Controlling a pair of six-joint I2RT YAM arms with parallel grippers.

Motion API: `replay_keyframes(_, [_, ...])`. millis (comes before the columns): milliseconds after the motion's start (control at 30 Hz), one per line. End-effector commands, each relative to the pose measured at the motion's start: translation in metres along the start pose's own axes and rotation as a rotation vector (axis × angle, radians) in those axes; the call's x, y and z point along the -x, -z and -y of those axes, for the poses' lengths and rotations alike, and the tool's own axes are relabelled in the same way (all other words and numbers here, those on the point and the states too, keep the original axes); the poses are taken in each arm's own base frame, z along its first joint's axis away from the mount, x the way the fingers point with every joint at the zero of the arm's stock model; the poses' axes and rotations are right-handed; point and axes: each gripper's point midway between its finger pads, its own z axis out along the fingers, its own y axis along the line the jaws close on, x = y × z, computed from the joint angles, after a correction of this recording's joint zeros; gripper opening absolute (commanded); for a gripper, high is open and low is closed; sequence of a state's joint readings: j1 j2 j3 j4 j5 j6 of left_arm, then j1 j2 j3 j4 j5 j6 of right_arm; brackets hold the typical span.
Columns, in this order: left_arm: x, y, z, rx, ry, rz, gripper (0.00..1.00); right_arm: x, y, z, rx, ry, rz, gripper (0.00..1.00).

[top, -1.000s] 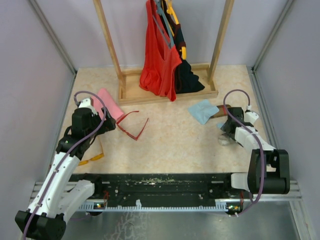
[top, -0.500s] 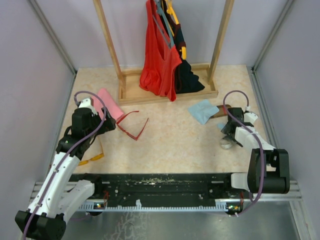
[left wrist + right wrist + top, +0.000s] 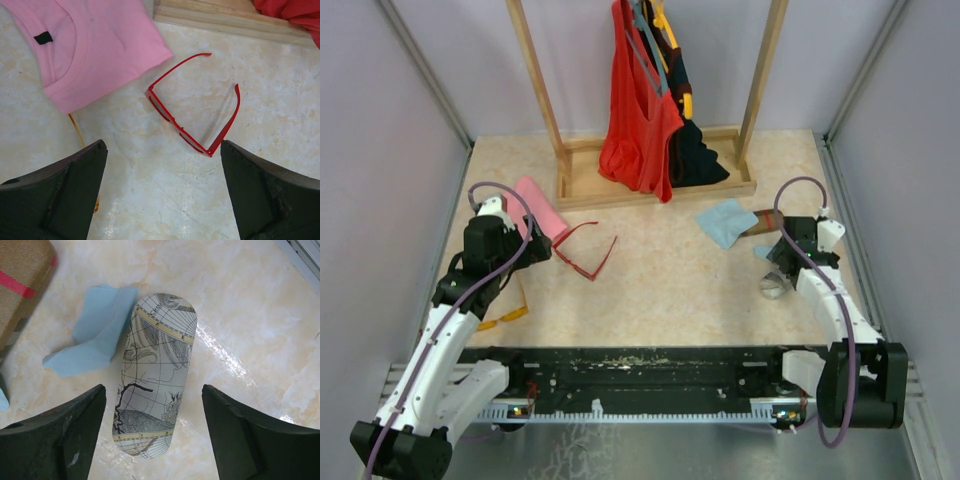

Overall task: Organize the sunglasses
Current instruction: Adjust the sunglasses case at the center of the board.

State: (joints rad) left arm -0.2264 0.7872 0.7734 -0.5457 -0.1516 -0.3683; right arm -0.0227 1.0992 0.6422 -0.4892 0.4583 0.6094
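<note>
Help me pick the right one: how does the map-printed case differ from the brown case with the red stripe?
The map-printed case is pale, with map drawings and yellow bands; the brown case looks woven, with a red stripe. The map-printed case lies whole under the open right gripper; the brown case sits off to the side, cut by the picture's edge. Both lie on the table.

sunglasses (image 3: 176,128) x2, cases (image 3: 155,390) x2, blue cloths (image 3: 97,335) x2, pink tee (image 3: 90,45) x1
</note>
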Motion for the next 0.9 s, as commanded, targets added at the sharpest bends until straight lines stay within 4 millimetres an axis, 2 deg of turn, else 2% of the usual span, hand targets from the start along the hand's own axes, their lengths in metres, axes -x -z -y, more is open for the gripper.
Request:
replay_keyframes(0, [0.002,0.0,0.001,-0.01,-0.005,0.01,1.0,0.01,0.004,0.003,-0.011,-0.002,0.02,0.83])
replay_keyframes(100, [0.002,0.0,0.001,-0.011,-0.006,0.01,1.0,0.001,-0.004,0.001,-0.023,0.006,-0.015,0.9])
replay_keyframes(367, [0.002,-0.001,0.001,-0.013,-0.008,0.008,1.0,-0.022,-0.026,-0.003,-0.051,0.013,-0.1,0.91])
replay_keyframes(500, [0.002,-0.001,0.002,-0.015,-0.007,0.008,1.0,-0.025,-0.03,-0.003,-0.054,0.013,-0.104,0.84])
replay_keyframes(700, [0.001,-0.001,0.002,-0.014,-0.008,0.006,1.0,-0.029,-0.032,-0.003,-0.051,0.02,-0.108,0.65])
replay_keyframes(733, [0.001,-0.001,0.002,-0.016,-0.007,0.006,1.0,-0.029,-0.031,-0.002,-0.049,0.021,-0.107,0.64])
replay_keyframes(867, [0.001,-0.001,0.002,-0.015,-0.008,0.005,1.0,-0.019,-0.022,-0.001,-0.037,0.008,-0.064,0.5])
